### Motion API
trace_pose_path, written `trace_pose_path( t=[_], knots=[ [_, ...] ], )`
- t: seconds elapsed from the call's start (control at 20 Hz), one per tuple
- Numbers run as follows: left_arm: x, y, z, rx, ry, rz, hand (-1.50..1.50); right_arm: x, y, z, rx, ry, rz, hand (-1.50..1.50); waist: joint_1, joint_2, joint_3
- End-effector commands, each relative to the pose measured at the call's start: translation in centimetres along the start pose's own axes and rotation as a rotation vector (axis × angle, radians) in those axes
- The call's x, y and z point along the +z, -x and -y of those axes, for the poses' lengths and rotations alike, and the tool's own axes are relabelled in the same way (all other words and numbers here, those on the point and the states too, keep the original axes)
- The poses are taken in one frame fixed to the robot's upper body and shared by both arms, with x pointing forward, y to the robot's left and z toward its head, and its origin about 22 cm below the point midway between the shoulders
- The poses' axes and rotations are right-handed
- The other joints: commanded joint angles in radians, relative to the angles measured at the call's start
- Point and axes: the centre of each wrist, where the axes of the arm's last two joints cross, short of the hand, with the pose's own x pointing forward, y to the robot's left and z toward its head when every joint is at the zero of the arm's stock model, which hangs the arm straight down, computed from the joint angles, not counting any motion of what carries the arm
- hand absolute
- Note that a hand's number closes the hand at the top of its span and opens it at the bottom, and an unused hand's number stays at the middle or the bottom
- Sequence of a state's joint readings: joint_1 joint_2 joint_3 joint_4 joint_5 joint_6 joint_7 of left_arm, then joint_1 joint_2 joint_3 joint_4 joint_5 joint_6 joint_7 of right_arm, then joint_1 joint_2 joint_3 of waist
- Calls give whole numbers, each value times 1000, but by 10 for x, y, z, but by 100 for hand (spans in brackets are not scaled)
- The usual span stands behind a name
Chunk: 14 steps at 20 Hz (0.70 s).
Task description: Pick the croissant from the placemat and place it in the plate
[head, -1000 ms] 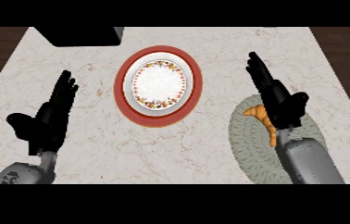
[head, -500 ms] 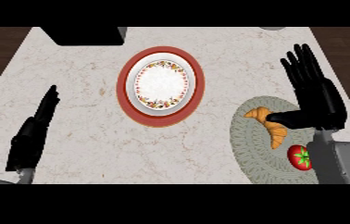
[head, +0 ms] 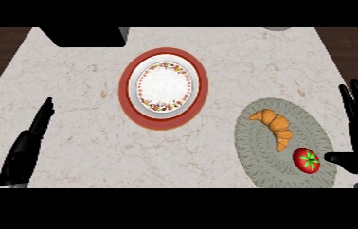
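A golden croissant (head: 275,127) lies on the grey oval placemat (head: 265,162) at the lower right, with a red tomato (head: 306,160) beside it. The plate (head: 164,87), white with a flowered ring and a wide red rim, sits at the counter's middle. My right hand (head: 347,143) shows only at the right edge, fingers straight up and thumb pointing in toward the tomato, clear of the croissant. My left hand (head: 28,147) rests open at the lower left, edge-on with fingers up, far from the plate.
A black box-like object (head: 84,36) stands at the counter's back left. A grey round thing (head: 277,29) peeks in at the back right. Marble counter lies bare between plate and placemat.
My right hand has slid right, off the placemat, uncovering the croissant and tomato. The left hand has turned edge-on and sunk lower left.
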State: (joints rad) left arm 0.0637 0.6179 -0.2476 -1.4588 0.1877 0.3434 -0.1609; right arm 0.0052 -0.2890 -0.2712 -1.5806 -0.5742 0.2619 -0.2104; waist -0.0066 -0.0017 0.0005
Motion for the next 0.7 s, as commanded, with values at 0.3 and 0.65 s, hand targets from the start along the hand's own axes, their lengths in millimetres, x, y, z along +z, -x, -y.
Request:
trace_pose_path(
  t=[0.3, 0.65],
  knots=[
    [0, 5, -2, -3, -3, 19, 0, -9, -64, 36, 427, -331, -251, -150, 3, 1, -2],
    [0, 0, 3, -9, 17, 15, 0, -50, -63, 41, 625, -414, -421, -150, 22, 4, 0]
  ],
)
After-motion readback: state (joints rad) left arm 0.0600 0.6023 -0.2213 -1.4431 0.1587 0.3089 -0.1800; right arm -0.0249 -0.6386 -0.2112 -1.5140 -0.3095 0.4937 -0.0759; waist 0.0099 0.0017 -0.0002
